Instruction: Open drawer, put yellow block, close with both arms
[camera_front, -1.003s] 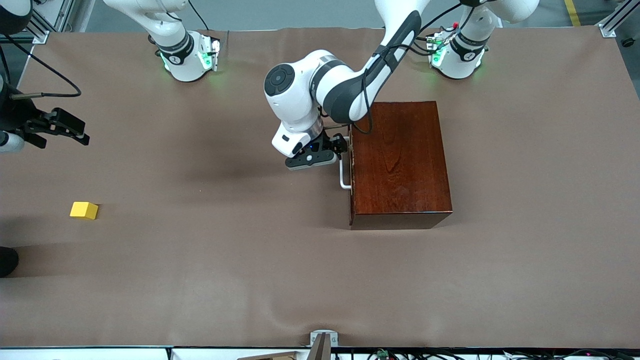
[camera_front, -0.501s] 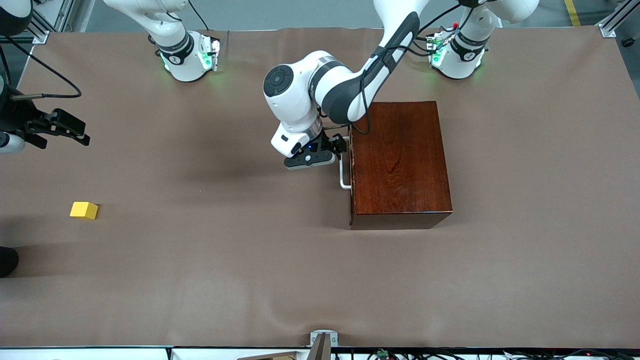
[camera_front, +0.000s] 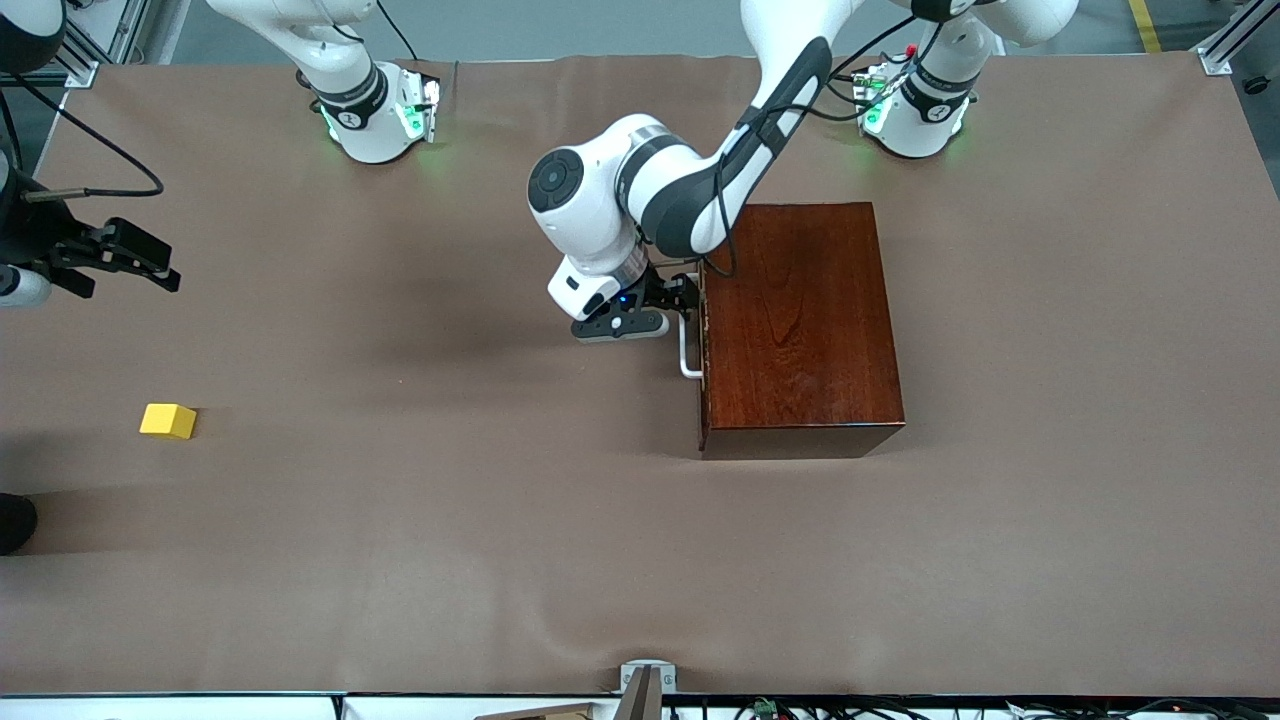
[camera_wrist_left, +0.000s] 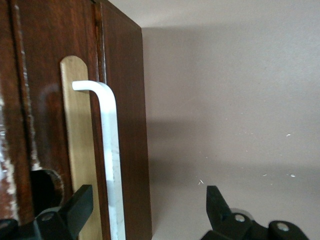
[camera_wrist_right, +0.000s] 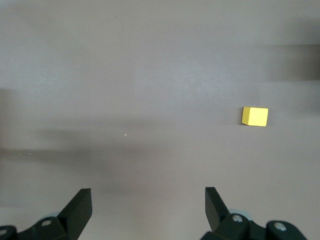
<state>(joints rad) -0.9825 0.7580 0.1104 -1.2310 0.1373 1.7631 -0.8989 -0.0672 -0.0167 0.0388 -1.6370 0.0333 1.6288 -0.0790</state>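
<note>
The drawer is shut in its dark wood box, its white loop handle facing the right arm's end of the table. My left gripper is open at the handle. In the left wrist view the handle stands between the fingers, close to one of them, with my left gripper not closed on it. The yellow block lies on the table near the right arm's end. My right gripper hangs open over bare table, and in its wrist view the yellow block lies off to one side of my right gripper.
A brown cloth covers the whole table. The two arm bases stand along the table's edge farthest from the front camera. A small metal bracket sits at the edge nearest that camera.
The left arm's wrist has shifted slightly and its gripper has edged a little closer to the drawer's handle. The right arm, the block and the drawer have not moved.
</note>
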